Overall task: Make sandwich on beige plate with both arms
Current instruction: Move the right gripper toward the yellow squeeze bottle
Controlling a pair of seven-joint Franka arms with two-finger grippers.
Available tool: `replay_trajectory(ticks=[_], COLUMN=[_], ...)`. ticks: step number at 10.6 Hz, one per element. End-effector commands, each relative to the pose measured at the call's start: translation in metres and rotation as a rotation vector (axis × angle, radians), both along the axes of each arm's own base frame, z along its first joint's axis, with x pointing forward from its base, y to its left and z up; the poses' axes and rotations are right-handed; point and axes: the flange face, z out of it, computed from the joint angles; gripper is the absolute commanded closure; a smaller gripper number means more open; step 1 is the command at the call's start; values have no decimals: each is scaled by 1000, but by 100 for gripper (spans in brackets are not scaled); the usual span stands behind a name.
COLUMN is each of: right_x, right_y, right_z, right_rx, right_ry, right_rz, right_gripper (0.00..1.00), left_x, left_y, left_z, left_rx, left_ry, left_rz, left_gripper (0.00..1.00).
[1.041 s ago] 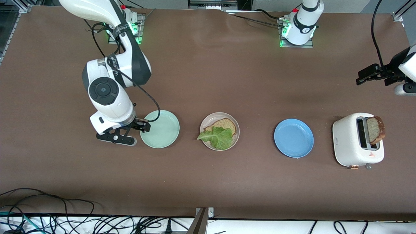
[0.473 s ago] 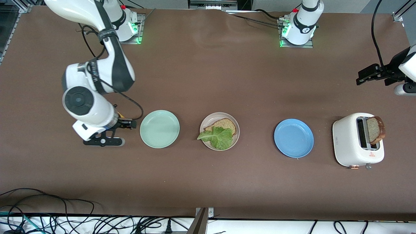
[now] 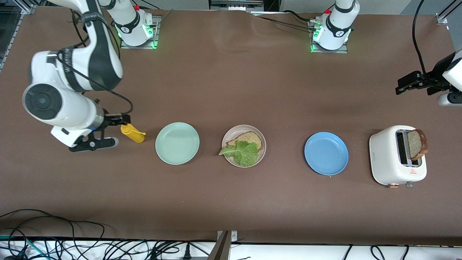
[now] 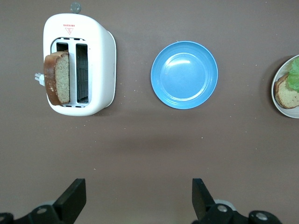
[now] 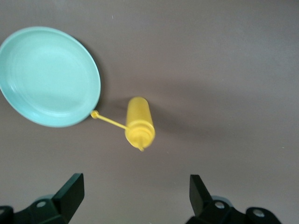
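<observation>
The beige plate [image 3: 234, 132] sits mid-table between a mint-green plate [image 3: 177, 143] and a blue plate [image 3: 326, 153]. On it lies one brown-crusted bread slice [image 3: 250, 138], with a ruffled lettuce leaf [image 3: 241, 152] over its nearer edge. A second slice [image 3: 418, 144] stands upright in the white toaster [image 3: 391, 157]. My right gripper [image 3: 112, 131] hangs open and empty beside a yellow squeeze bottle [image 3: 133, 133]. My left gripper [image 3: 402, 86] waits open and empty at the left arm's end of the table. The left wrist view shows the toaster [image 4: 93, 65], its slice [image 4: 57, 77] and the beige plate's edge [image 4: 280, 108].
The yellow bottle [image 5: 139, 122] stands upright next to the mint-green plate [image 5: 46, 77], its tethered cap by the rim. The blue plate [image 4: 184, 74] holds nothing. Cables run along the table edge nearest the front camera.
My right arm has swung away from the mint-green plate toward its own end of the table, uncovering the yellow bottle. The left arm has not moved.
</observation>
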Motion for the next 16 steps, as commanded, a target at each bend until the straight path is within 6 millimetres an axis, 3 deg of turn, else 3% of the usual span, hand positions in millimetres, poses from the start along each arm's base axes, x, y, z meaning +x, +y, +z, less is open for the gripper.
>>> replay_trajectory(ticks=[1,3,8,12,15,16], right_x=[-26,-40,-44,-58,-68,-74], right_y=[-28,-53,-119,-205,-256,-272], right_z=[-1,4,-19,-39,-67,-85], right_rx=[79,169,293,537,729,814], right_ry=[47,31,39,-22,-84,-101], right_rz=[59,88,278,395,496,536], right_gripper=[0,0,0,0,0,0], left_x=[3,3,3,3,3,3], left_y=[0,1,1,1,0,0], left_z=[4,4,4,4,4,4], left_rx=[-6,-6,-6,-4,-4,-4], left_ry=[-8,-8,-8,-8,-8,-8], left_rz=[8,9,9,9,8,8], left_gripper=[0,0,0,0,0,0])
